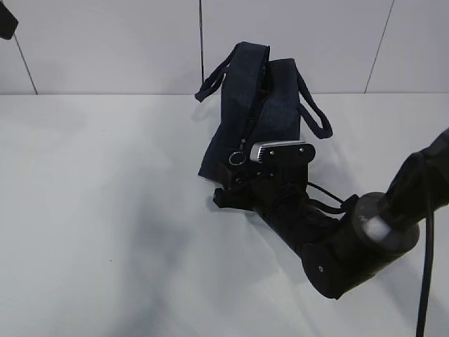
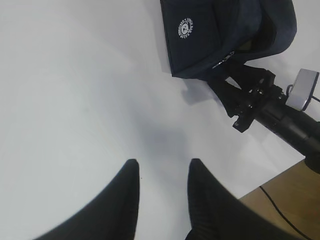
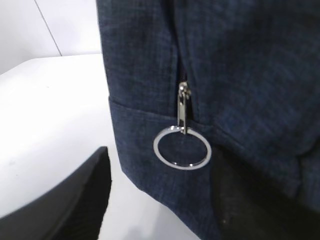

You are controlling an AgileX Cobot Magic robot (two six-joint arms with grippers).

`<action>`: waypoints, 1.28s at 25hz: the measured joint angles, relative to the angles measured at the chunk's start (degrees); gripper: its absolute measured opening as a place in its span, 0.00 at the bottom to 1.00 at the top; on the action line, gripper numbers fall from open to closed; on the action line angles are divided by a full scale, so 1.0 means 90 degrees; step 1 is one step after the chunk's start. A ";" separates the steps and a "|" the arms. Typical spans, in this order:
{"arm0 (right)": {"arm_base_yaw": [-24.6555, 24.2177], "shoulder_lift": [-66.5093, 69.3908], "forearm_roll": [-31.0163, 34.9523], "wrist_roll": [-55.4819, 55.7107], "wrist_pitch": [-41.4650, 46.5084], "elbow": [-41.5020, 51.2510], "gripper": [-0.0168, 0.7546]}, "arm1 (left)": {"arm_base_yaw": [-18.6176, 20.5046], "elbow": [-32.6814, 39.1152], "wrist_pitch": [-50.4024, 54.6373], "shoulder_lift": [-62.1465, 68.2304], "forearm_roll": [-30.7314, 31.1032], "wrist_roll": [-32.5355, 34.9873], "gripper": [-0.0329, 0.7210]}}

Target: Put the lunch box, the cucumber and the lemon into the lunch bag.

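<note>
The dark navy lunch bag (image 1: 256, 105) stands on the white table with its two loop handles drooping out to the sides. It also shows in the left wrist view (image 2: 220, 35) with its white logo, and it fills the right wrist view (image 3: 225, 65). Its silver ring pull (image 3: 182, 149) hangs from the zipper slider at the bag's near end (image 1: 238, 158). My right gripper (image 3: 161, 152) is open, its fingers on either side of the ring (image 1: 231, 189). My left gripper (image 2: 162, 165) is open and empty above bare table. The lunch box, cucumber and lemon are out of view.
The white table (image 1: 105, 210) ends at a pale wall behind the bag. The right arm (image 2: 280, 115) reaches in from the right. A brown surface (image 2: 290, 200) shows past the table's edge in the left wrist view.
</note>
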 joint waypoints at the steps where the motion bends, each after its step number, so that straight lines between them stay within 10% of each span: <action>1: 0.0000 0.0033 0.0010 0.0000 0.0000 -0.0033 0.64 | 0.0000 0.0000 0.0000 0.0000 0.0000 0.0000 0.36; 23: 0.0000 -0.0028 0.0002 0.0251 -0.0141 0.0051 0.08 | 0.0000 0.0000 0.0000 0.0000 0.0000 0.0040 0.36; 32: 0.0000 -0.0832 -0.0477 0.0292 -0.0037 0.1024 0.04 | 0.0000 0.0000 0.0000 0.0000 -0.0022 0.0040 0.36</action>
